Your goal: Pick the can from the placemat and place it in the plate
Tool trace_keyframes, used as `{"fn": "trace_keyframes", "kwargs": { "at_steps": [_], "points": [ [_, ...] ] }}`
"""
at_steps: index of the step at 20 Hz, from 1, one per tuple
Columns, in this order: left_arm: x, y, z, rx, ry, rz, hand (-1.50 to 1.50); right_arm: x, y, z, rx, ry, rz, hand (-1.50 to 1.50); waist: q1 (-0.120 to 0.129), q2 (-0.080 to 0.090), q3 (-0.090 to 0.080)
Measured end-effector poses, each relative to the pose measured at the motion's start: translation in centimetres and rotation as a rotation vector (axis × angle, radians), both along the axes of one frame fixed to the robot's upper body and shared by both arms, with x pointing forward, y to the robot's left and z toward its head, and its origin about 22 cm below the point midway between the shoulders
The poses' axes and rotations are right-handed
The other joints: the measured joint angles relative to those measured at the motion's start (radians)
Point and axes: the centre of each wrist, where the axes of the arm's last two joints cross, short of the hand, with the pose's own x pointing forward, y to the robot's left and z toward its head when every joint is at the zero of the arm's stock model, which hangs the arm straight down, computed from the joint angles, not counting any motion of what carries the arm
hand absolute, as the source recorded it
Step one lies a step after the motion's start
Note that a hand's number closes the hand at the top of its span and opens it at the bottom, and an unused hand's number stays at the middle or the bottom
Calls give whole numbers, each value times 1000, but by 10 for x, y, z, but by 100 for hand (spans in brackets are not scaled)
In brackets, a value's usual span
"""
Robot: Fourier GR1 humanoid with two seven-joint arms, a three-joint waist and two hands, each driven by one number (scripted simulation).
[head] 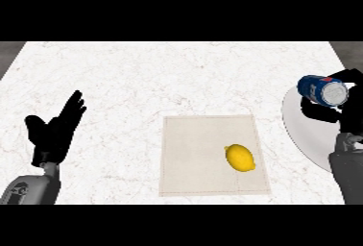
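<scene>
The right hand [320, 113] holds the tilted can [322, 90] in curled fingers over the plate [299, 134] at three o'clock. Placing is in hand; next it probably must lower and release. The left hand [55, 130] rests open at nine o'clock.

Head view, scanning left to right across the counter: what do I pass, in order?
From the left: left hand → placemat → lemon, on the placemat's right part → can. The plate and the right hand curled round the can overlap it, so they are left out.
</scene>
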Motion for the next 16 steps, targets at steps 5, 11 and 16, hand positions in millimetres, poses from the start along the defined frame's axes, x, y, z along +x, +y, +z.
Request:
{"fn": "trace_keyframes", "kwargs": {
  "at_steps": [5,11,16],
  "points": [
    [4,0,6,-7,-3,-9,0,-6,-49,-21,-14,79,-40,150,9,3,1],
    [4,-9,13,-12,-3,-20,0,-15,-90,-41,108,219,-9,-150,15,4,1],
    [0,-13,9,-10,-1,-21,0,-20,-119,-57,169,237,81,-150,16,4,2]
  ]
}}
